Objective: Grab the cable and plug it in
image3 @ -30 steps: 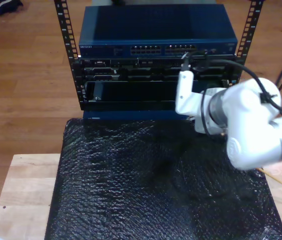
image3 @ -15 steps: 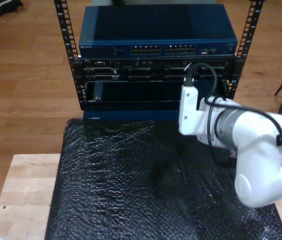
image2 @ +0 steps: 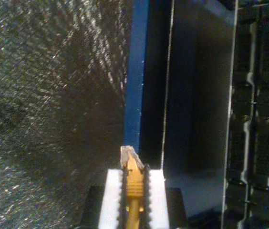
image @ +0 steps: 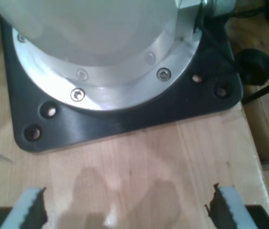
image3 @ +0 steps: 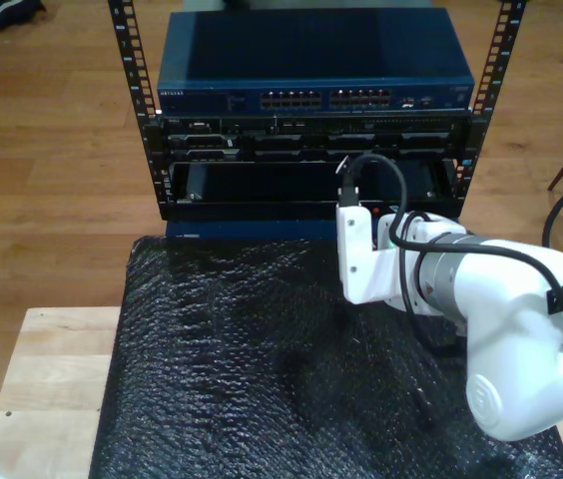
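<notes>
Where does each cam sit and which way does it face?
Exterior view: high above the black mat, looking down at the rack; a white arm shows at this view's right.
First wrist view: on my first pincer, aimed at an arm's base plate on the wooden table.
Second wrist view: on my second pincer, shut on the cable, facing the rack.
Shared: exterior and second wrist views both show mat and rack.

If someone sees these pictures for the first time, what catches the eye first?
The big white arm at the exterior view's right, over the black mat. Behind it stands the blue network switch in its rack. My second gripper pinches the yellow cable, plug forward.
</notes>
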